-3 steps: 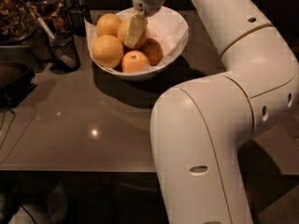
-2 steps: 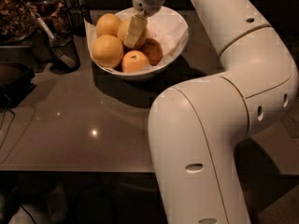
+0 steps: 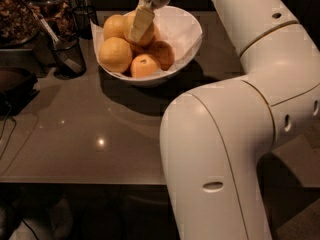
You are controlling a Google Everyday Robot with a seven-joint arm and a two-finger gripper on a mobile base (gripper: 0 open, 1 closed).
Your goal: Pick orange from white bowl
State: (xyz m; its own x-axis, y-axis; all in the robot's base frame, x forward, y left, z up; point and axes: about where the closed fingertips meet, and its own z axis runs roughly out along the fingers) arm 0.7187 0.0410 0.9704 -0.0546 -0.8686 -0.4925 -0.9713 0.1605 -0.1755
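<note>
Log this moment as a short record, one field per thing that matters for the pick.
hand: down in the white bowl, over the back of the fruit pile
orange at the hand: large, pale, partly hidden behind the hand
other large oranges: one at back left, one at front left
smaller fruits: two, deeper orange, at front and right
table: dark, glossy; the bowl stands on its far part
mesh cup: left of the bowl, apart from it
</note>
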